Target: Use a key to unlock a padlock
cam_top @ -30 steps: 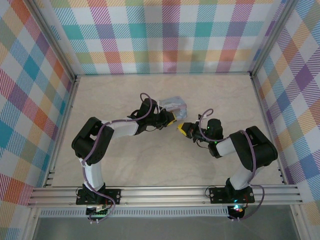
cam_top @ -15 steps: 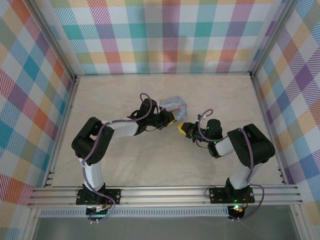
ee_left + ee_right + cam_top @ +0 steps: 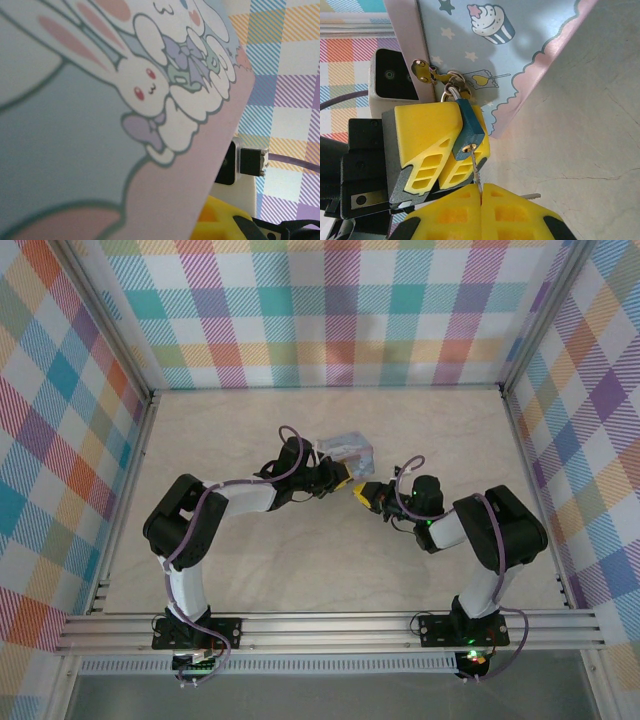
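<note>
A small dark blue padlock [image 3: 469, 127] hangs from the hasp [image 3: 432, 75] of the pastel-blue cartoon tin box [image 3: 520, 45]. My left gripper [image 3: 451, 150] is shut on the padlock's body, one yellow finger on each side. Below it, my right gripper [image 3: 481, 192] is shut on the key [image 3: 475, 169]. The thin blade points up and its tip is at the padlock's keyhole. From above, the left gripper [image 3: 343, 480] and right gripper [image 3: 362, 493] meet just in front of the tin box [image 3: 347, 451]. Close up in the left wrist view, the tin box [image 3: 100, 125] hides my left fingers.
A second metal sliver [image 3: 530, 196] sticks out sideways past my right fingers, just above the pale table [image 3: 590, 130]. The right gripper's yellow finger [image 3: 220, 222] shows past the box edge. Plaid walls [image 3: 330, 310] enclose the table [image 3: 250, 570], with free room left and right.
My right gripper has crept left, closing the gap to the left gripper and the padlock. The left arm and the tin box have stayed put.
</note>
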Tool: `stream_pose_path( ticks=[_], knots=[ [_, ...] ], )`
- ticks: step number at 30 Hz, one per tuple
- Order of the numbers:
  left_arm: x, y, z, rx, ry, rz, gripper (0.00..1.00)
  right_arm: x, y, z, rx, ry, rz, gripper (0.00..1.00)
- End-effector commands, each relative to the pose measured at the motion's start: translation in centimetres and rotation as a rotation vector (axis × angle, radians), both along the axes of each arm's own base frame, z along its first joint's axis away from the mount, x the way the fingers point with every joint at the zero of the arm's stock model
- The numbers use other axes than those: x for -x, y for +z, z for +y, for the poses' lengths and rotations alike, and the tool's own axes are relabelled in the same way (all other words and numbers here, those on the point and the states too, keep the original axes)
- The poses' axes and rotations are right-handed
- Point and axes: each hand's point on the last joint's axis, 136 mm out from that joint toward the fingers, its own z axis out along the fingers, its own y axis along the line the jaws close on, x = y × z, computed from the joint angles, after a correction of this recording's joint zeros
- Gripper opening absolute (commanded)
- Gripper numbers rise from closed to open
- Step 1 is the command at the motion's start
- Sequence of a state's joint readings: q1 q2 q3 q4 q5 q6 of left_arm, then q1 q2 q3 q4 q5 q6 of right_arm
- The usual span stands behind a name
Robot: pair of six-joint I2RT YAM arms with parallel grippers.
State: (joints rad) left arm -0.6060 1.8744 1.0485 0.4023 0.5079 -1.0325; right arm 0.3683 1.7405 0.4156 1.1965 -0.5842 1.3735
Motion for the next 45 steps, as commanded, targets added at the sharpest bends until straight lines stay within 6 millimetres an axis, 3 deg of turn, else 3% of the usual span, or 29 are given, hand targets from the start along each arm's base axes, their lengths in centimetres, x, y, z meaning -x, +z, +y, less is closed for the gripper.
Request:
stream_pose_path(
  ticks=[1,17,33,38,45],
  knots=[
    [0.2,1.6,-0.3,0.050,-0.021,-0.023,0.07,-0.5,1.8,0.7,-0.033,0.020,-0.073,0.00],
    [0.4,1.8,-0.4,0.067,-0.028,-0.029,0.07,-0.9,1.8,0.7,-0.047,0.007,-0.060,0.00],
    [0.9,3.0,-0.5,0.105,-0.052,-0.055,0.07,-2.3,1.8,0.6,-0.196,-0.068,0.108,0.00],
    [1.0,3.4,-0.7,0.121,-0.060,-0.064,0.07,-2.7,0.4,0.0,-0.242,-0.135,0.234,0.00],
    [1.4,4.3,-0.8,0.146,-0.080,-0.082,0.07,-3.6,0.5,0.2,-0.259,-0.142,0.246,0.00]
  ],
)
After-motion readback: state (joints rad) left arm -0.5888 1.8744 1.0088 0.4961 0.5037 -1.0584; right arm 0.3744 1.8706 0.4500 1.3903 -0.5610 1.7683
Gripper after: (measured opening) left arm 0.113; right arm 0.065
